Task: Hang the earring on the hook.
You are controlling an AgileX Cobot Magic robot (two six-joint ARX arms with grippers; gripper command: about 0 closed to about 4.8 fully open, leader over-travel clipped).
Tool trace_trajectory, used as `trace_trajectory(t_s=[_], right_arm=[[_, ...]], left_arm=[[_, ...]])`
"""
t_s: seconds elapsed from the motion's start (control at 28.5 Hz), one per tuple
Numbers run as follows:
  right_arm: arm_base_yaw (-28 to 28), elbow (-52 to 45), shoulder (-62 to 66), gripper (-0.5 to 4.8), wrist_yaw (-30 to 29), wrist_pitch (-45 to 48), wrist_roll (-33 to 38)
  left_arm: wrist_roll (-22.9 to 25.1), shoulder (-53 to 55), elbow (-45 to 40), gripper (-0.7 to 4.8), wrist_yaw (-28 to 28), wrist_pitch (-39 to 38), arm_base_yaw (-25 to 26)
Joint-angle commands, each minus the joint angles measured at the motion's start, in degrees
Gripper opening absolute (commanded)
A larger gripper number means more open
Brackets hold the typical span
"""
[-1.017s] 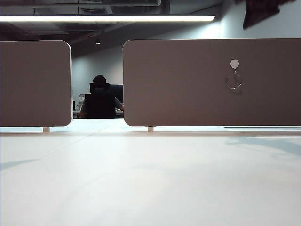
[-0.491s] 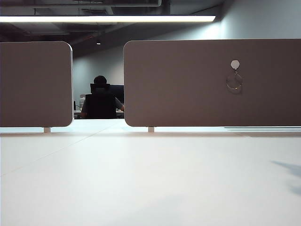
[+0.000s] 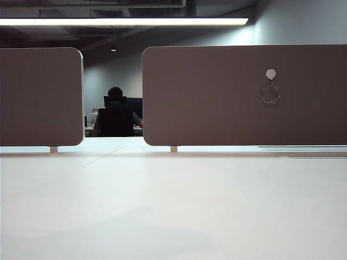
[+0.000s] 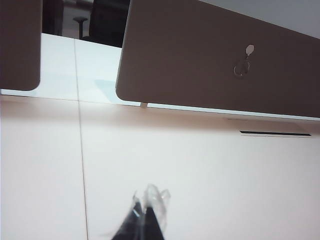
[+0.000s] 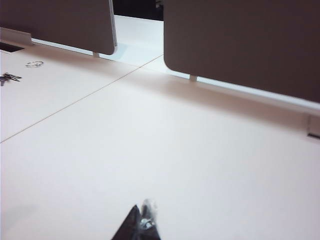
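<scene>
Left gripper [image 4: 145, 212]: jaws pressed together on a thin clear plastic item, above the white table [image 4: 200, 165]. Right gripper [image 5: 142, 220]: likewise closed, holding nothing, over the same table. Neither shows in the exterior view. The earring [image 3: 269, 94] hangs on the hook [image 3: 270, 74], against the brown partition panel [image 3: 217, 97].
</scene>
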Motion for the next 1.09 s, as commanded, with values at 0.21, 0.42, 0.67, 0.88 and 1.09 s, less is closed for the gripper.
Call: trace_trajectory(t_s=[0.21, 0.42, 0.67, 0.88, 1.09], right_arm=[[0.0, -10.3, -5.0, -0.04, -1.9, 3.7, 8.3], [0.0, -16.2, -5.0, -0.04, -1.7, 5.4, 15.1], [0.0, -16.7, -5.1, -0.04, 0.9, 7.5, 8.5], [0.0, -16.7, -5.0, -0.04, 4.2, 7.3, 8.6], [0.0, -16.7, -5.0, 0.24, 4.3, 7.4, 8.6]], left_arm=[[0.0, -0.2, -13.6, -0.05, -0.4, 7.9, 0.0], [0.3, -0.2, -17.0, -0.06, -1.6, 8.1, 0.0], [-1.3, -0.2, -21.4, -0.06, 0.2, 13.0, 0.0], [-1.1, -0.2, -23.3, -0.06, -0.4, 15.9, 0.0], [-1.2, -0.2, -23.3, -0.05, -0.3, 15.6, 0.0]])
